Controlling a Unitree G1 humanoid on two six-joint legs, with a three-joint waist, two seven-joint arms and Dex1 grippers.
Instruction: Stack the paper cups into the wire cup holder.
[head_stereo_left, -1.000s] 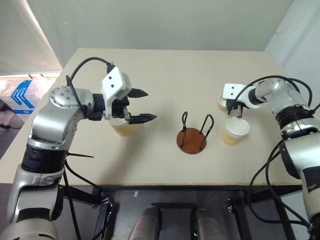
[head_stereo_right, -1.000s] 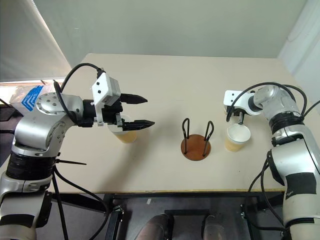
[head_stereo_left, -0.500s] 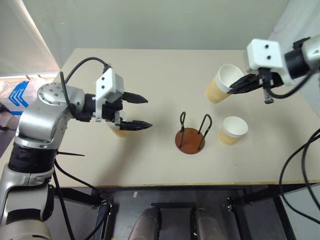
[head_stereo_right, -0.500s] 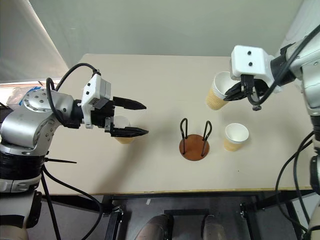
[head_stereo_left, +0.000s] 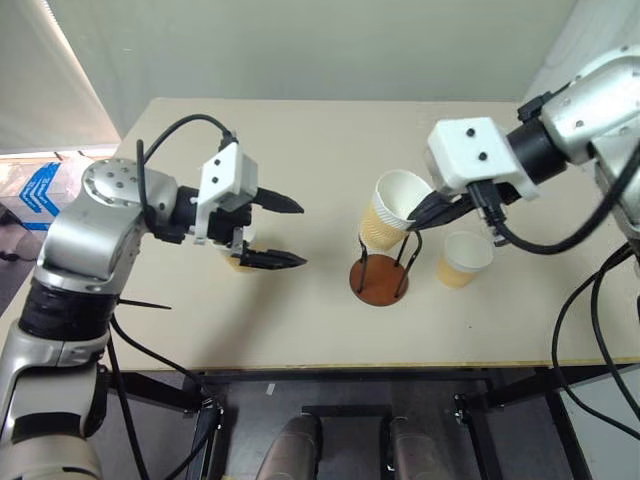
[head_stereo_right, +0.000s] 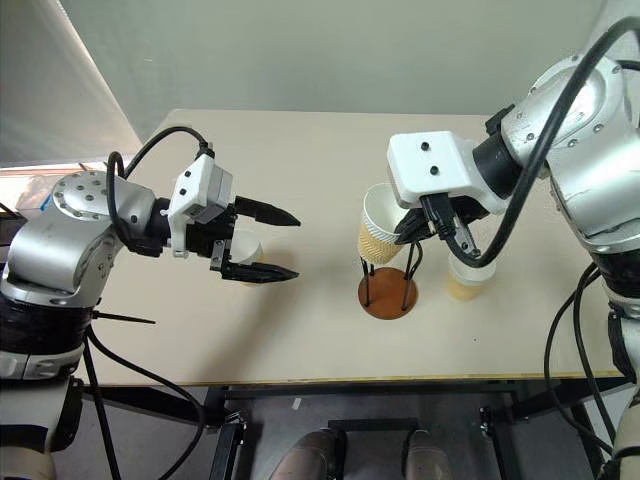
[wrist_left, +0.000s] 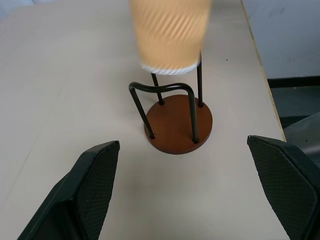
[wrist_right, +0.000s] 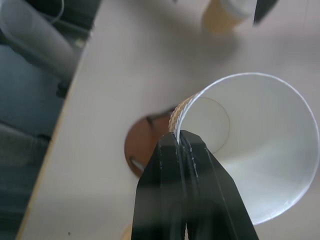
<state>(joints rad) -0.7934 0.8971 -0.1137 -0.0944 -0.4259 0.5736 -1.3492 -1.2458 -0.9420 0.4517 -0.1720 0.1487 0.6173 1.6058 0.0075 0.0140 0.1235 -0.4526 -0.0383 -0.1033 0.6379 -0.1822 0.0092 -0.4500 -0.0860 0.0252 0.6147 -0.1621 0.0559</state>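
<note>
Right gripper (head_stereo_left: 425, 212) pinching rim of pale yellow-tan tapered paper cup (head_stereo_left: 392, 210), tilted above reddish-brown disc-based wire cup holder (head_stereo_left: 382, 275). Left gripper (head_stereo_left: 288, 232) spread wide, empty, above beige desk (head_stereo_left: 300, 320).

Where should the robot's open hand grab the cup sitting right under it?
Best guess: the rim. That paper cup stands upright on the table, mouth up, beneath the open left gripper. Come from above, slip one finger inside the mouth, one outside, and pinch the wall. The right gripper holds its cup the same way, by the rim.
</note>
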